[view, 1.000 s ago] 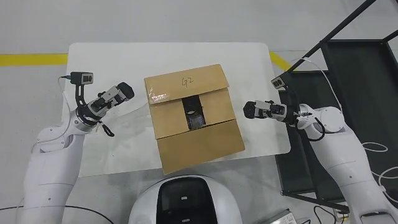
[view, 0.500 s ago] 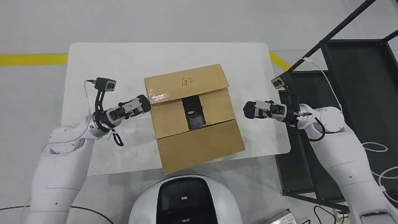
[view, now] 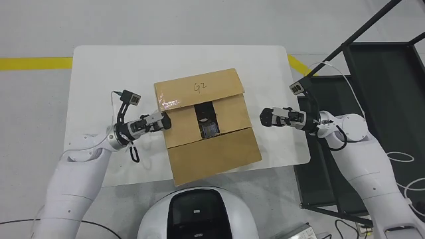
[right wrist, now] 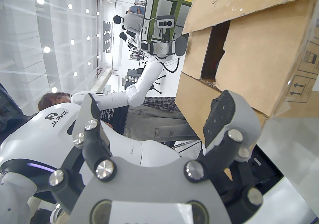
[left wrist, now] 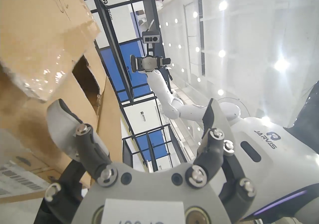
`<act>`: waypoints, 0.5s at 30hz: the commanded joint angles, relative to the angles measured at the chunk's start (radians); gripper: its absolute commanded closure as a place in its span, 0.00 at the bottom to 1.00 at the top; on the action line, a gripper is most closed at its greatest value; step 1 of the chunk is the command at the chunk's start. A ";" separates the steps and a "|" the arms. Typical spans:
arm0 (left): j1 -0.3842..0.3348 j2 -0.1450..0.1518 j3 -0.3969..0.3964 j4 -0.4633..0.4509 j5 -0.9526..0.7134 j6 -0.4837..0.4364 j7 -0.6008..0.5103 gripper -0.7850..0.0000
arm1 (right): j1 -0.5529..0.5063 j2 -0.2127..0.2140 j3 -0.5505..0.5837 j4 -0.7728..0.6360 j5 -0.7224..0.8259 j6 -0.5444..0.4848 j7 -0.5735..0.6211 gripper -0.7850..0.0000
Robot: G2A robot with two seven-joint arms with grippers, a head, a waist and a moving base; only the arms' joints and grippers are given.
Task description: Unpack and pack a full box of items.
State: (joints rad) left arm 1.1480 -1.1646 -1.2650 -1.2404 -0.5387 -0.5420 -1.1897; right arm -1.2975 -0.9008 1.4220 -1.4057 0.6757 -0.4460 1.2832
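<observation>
Two grippers are in play, both with fingers spread and holding nothing.

1. Position of parts. The cardboard box [view: 214, 151] sits at the middle of the white tabletop [view: 113, 73]. Its flaps are folded down, leaving a dark opening [view: 207, 121] in the centre. What lies inside cannot be made out. The left gripper [view: 163, 121] is at the box's left edge, below the taped corner of the far flap [view: 199, 87]. In the left wrist view, one of the fingers [left wrist: 62, 120] lies close against the box [left wrist: 37, 23]. Contact cannot be confirmed. The right gripper [view: 265, 117] hangs beside the box's right side, apart from it and facing it.

2. Step in hand (judged). Opening the flaps, the first stage of unpacking. No flap is raised yet.

3. Recommended procedure.
   - Place the left gripper's [left wrist: 135, 120] fingers on either side of the flap edge, clear of the loose clear tape [left wrist: 42, 78]. Tape is likely to slip or tear in a grip.
   - Close on a single layer of card. Pinching two flaps together will probably jam them.
   - Swing the flap up and outward about its fold line rather than pulling sideways.
   - A sideways pull may slide the box across the smooth tabletop. Bracing the box [right wrist: 249, 48] with the right gripper [right wrist: 157, 113] should prevent this.
</observation>
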 commanded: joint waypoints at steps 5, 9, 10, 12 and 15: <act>-0.035 -0.003 0.004 0.026 -0.016 0.003 0.043 0.00 | 0.000 0.000 0.000 0.000 0.000 0.000 0.000 0.00; -0.053 -0.010 0.018 0.029 -0.066 -0.009 0.045 0.00 | 0.000 0.000 0.000 0.000 0.000 0.000 0.000 0.00; -0.056 -0.011 0.021 0.028 -0.078 -0.012 0.039 0.00 | 0.000 0.000 0.000 0.000 0.000 0.000 0.000 0.00; -0.062 -0.013 0.024 0.027 -0.104 -0.016 0.032 0.00 | 0.000 0.000 0.000 0.000 0.000 0.000 0.000 0.00; -0.082 -0.016 0.025 0.035 -0.118 -0.027 0.038 0.00 | 0.000 0.000 0.000 0.000 0.000 0.000 0.000 0.00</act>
State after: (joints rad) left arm 1.0741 -1.1796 -1.2394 -1.2097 -0.6572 -0.5643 -1.1580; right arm -1.2975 -0.9008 1.4220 -1.4057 0.6757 -0.4460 1.2832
